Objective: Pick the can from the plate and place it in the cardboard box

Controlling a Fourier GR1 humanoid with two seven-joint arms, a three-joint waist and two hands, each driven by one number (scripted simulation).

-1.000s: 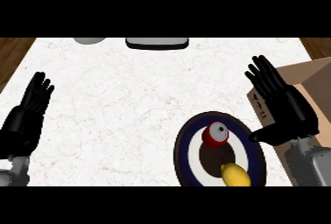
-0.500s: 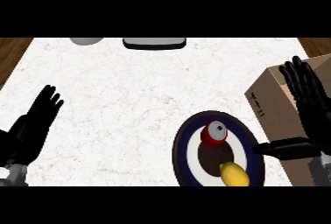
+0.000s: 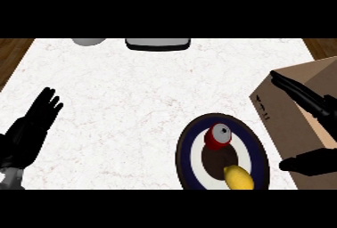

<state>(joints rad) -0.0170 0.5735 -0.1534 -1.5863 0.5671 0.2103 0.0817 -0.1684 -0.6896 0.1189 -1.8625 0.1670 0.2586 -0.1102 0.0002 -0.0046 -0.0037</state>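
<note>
- Now my right hand [image 3: 309, 100] has swung out to the right and sits over the cardboard box [image 3: 289, 120], where a second ago it hovered nearer the plate; its fingers are straight and together, holding nothing, with the thumb showing low by the plate's right edge.
- I read that as the approach being set up from the side: the pick is not yet begun, and the hand must come back left and down to reach the can.
- My left hand [image 3: 30, 129] has slid lower toward the view's bottom left, fingers straight, resting and holding nothing.
- The can [image 3: 218, 136] stands on the upper part of the plate [image 3: 187, 151], untouched: a short red cylinder with a round grey metal top.
- Just below it on the same plate lies a lemon [image 3: 238, 177], smooth, yellow and oval; the two are near but apart.
- The plate has a dark blue rim, a white ring and a brown centre, and looks glossy.
- The box is plain brown card with flat sides, just right of the plate.
- The bench [image 3: 132, 89] is white marbled stone.
</note>
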